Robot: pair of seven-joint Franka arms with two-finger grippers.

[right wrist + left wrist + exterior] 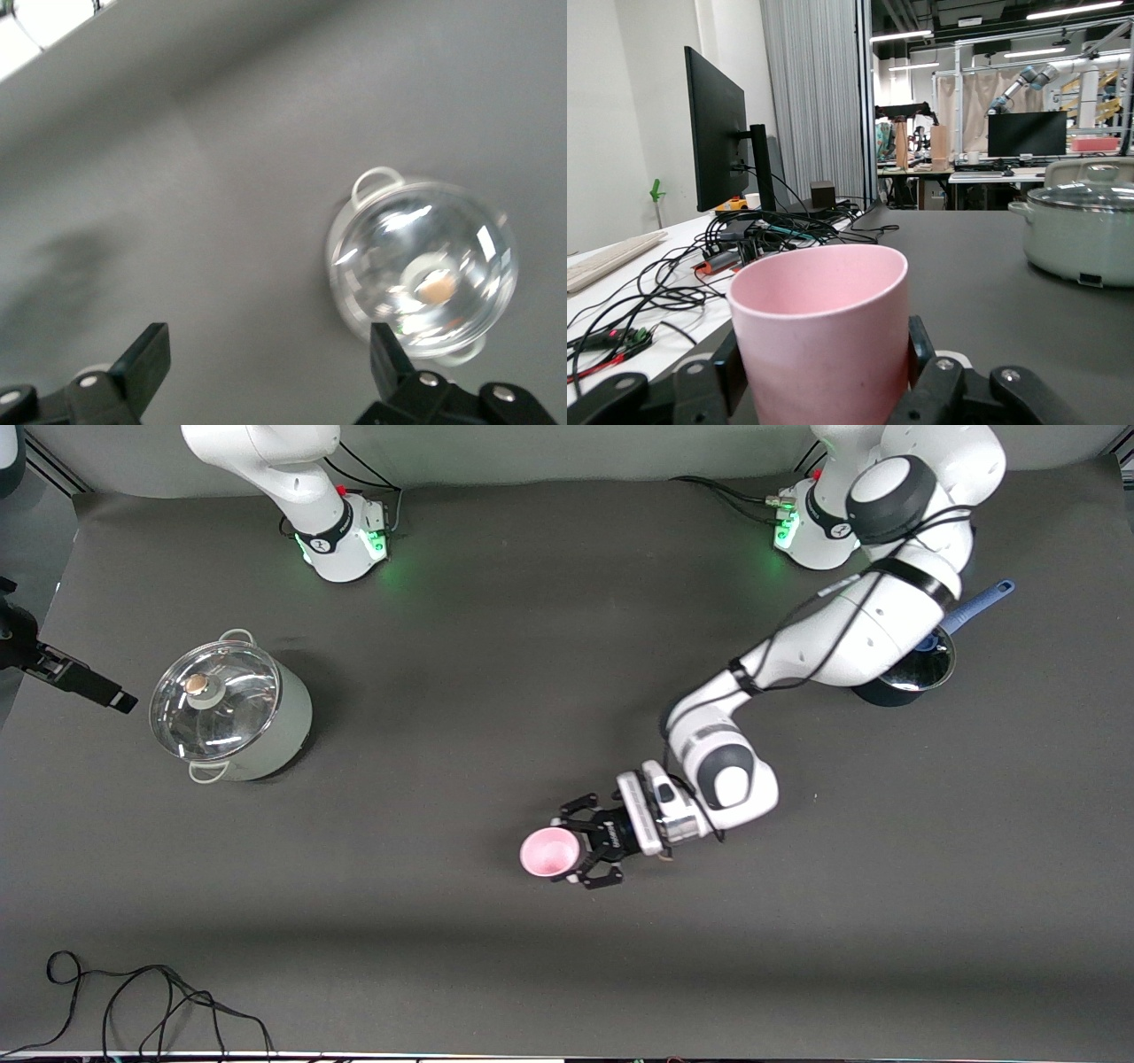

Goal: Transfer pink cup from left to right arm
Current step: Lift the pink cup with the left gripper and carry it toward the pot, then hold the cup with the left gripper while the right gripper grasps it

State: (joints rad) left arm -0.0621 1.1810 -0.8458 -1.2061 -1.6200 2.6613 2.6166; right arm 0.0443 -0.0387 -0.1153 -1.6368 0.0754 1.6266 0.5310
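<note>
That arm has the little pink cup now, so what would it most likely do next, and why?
Probably the right gripper, open and up over the lidded pot, should swing toward the pink cup. The left gripper is shut on that cup over the middle of the table, so the open gripper has to come over before any handover.
</note>
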